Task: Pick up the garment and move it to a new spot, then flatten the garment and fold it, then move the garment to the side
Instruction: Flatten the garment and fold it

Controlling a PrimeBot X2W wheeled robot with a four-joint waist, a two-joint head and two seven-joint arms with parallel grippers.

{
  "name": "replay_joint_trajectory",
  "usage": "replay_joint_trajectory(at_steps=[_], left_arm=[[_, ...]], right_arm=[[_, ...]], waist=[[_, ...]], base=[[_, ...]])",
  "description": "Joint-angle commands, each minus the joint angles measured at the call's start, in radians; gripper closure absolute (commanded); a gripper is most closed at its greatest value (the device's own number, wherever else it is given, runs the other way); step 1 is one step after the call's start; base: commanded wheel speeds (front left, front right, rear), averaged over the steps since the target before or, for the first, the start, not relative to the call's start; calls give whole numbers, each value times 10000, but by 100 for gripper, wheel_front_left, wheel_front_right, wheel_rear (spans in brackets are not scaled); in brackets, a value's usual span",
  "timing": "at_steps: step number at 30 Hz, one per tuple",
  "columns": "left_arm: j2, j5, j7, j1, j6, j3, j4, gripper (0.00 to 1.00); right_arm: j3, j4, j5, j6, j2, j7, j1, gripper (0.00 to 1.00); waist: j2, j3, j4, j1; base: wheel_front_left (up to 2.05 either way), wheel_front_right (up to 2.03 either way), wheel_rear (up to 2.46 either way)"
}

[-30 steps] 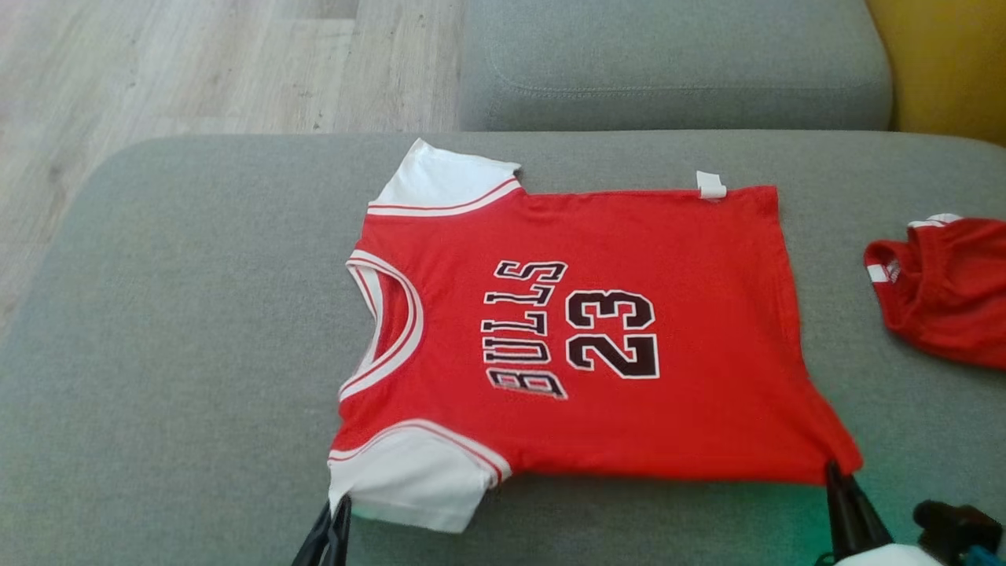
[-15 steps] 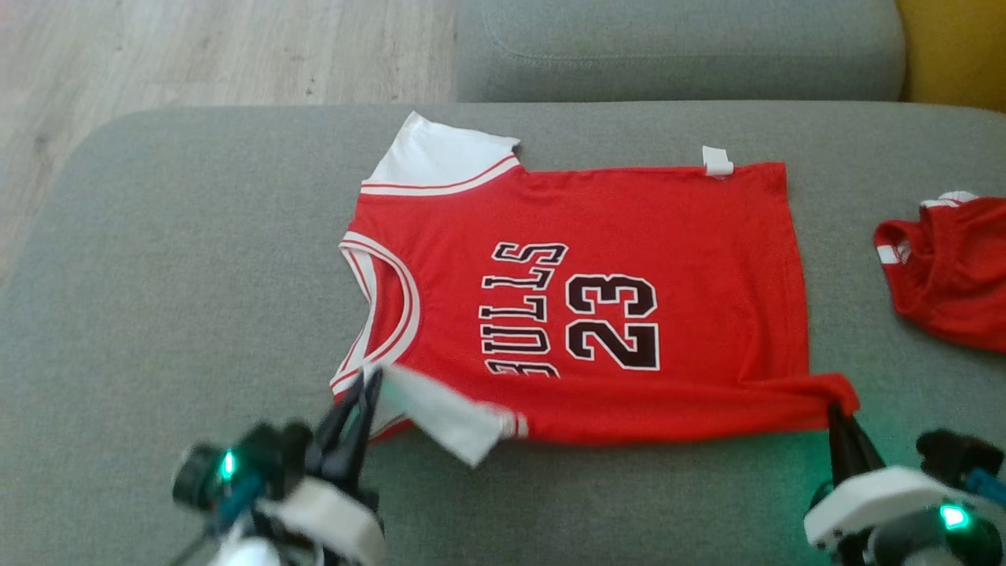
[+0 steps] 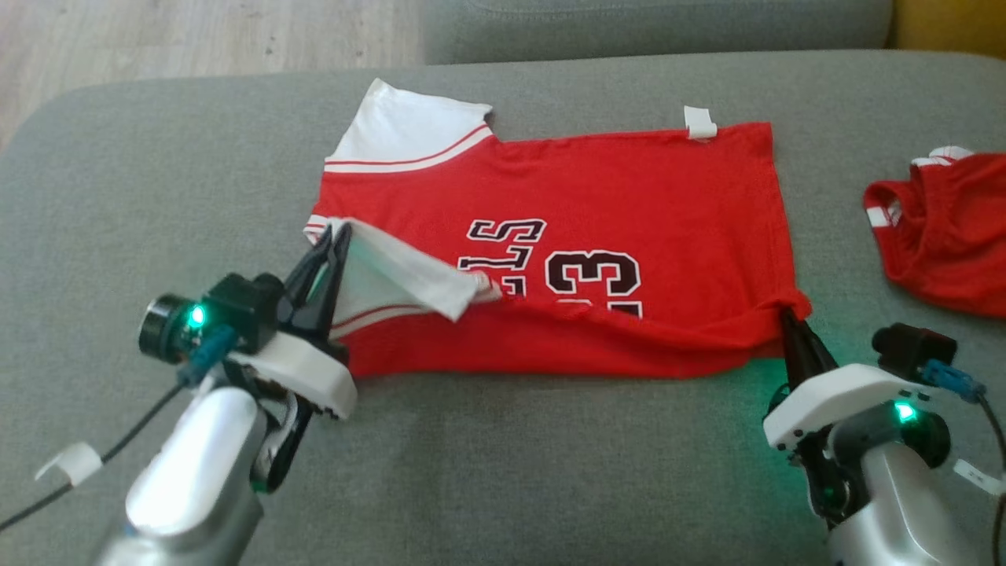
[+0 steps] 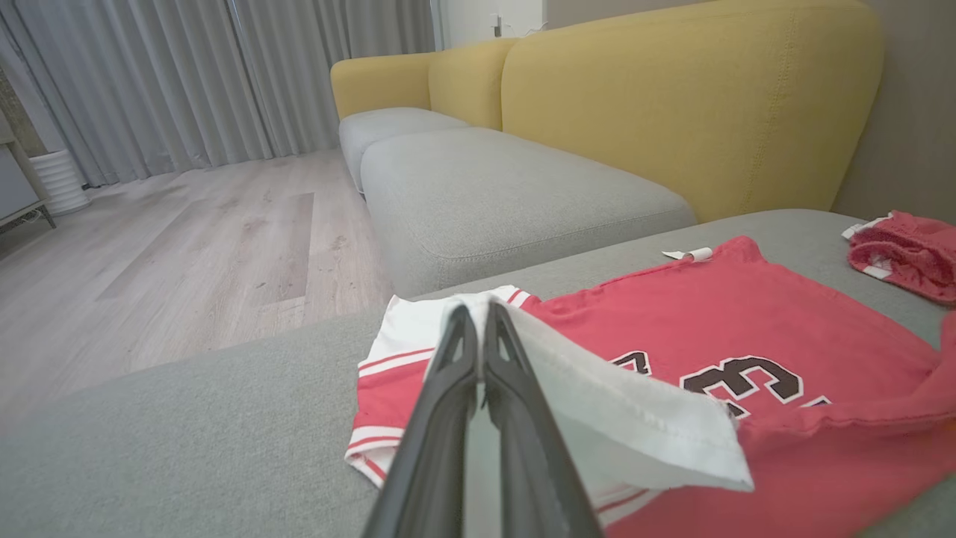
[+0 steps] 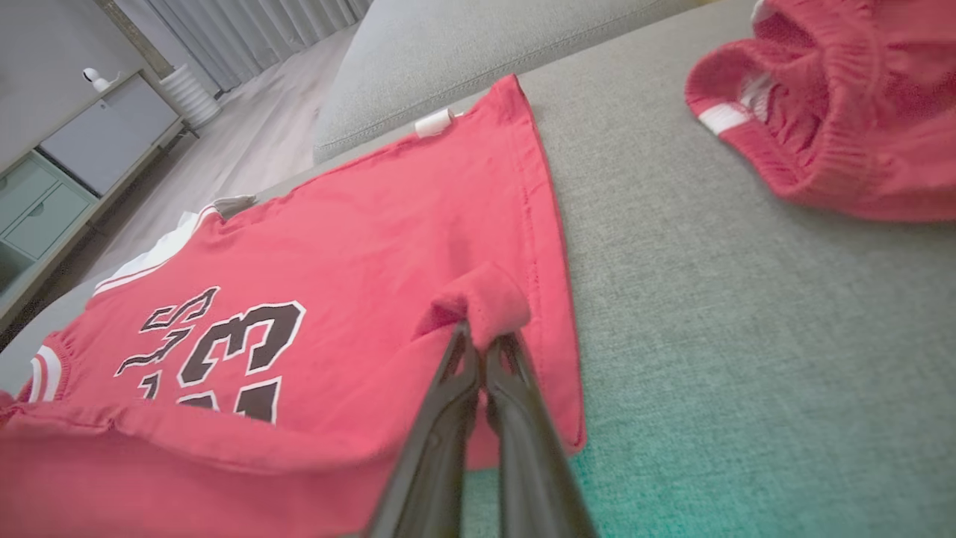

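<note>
- The red jersey [image 3: 629, 189] is lying mid-cushion on the grey sofa [image 3: 503, 456], its near edge lifted
- The left gripper [image 3: 338, 240], at 9 o'clock, is clamping the white sleeve [image 3: 393, 275]; the right gripper [image 3: 787, 321], at 4 o'clock, is pinching the hem corner [image 3: 792, 301]
- A crooked fold is looming if the arms travel unevenly toward 12 o'clock, or thin fabric slips free

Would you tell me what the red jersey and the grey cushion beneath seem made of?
The red jersey looks like soft matte knit, cotton or polyester: it drapes and creases where lifted. The grey cushion looks like matte woven upholstery, with a coarse weave.
</note>
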Motion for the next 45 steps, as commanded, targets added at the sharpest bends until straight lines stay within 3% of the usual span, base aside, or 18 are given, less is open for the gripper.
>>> replay_joint_trajectory(at_steps=[1, 12, 13, 15, 16, 17, 21, 23, 24, 30, 37, 45], left_arm=[[178, 118, -133, -607, -50, 487, -169, 100], [-71, 228, -858, -1621, -231, 434, 1176, 100], [-81, 225, -912, -1675, -234, 441, 1248, 100], [-103, 231, -1012, -1766, -233, 442, 1355, 100], [-114, 235, -1054, -1801, -231, 437, 1399, 100], [-128, 235, -1100, -1832, -225, 439, 1434, 100], [-216, 172, -1241, -1895, -175, 477, 1506, 99], [-237, 138, -1287, -1903, -177, 485, 1503, 44], [-237, 118, -1303, -1901, -181, 490, 1490, 0], [-201, -255, -1267, -1687, -275, 632, 1065, 0], [344, -715, -1031, -998, -110, 1065, -645, 0], [1112, -1418, 140, 1193, 687, 1465, -3107, 0]], right_arm=[[279, -204, 52, 67, -70, -72, -435, 100], [577, 1125, -156, 67, -70, -396, -1869, 100], [591, 1221, -270, 67, -70, -430, -1996, 96], [621, 1397, -542, 67, -70, -455, -2227, 53], [640, 1460, -644, 67, -70, -469, -2333, 9], [658, 1517, -757, 67, -70, -471, -2426, 0], [645, 1642, -1042, 67, -70, -456, -2672, 0], [556, 1633, -1208, 67, -70, -491, -2743, 0], [509, 1610, -1293, 67, -70, -507, -2762, 0], [194, 994, -1565, 67, -70, -636, -2680, 0], [-263, -839, -2010, 67, -70, -416, -1861, 0], [-83, -3361, -2136, 67, -70, 473, 130, 0]], waist=[[0, 55, -46, -2], [0, 355, -235, -2], [0, 374, -242, -2], [0, 406, -250, -2], [0, 416, -250, -2], [0, 423, -248, -2], [0, 424, -220, -2], [0, 422, -214, -2], [0, 414, -212, -2], [0, 345, -204, -2], [0, 200, -154, -2], [0, -14, -33, -2]], base=[[0, 0, 0], [0, 0, 0], [0, 0, 0], [0, 0, 0], [0, 0, 0], [0, 0, 0], [0, 0, 0], [0, 0, 0], [0, 0, 0], [0, 0, 0], [0, 0, 0], [0, 0, 0]])
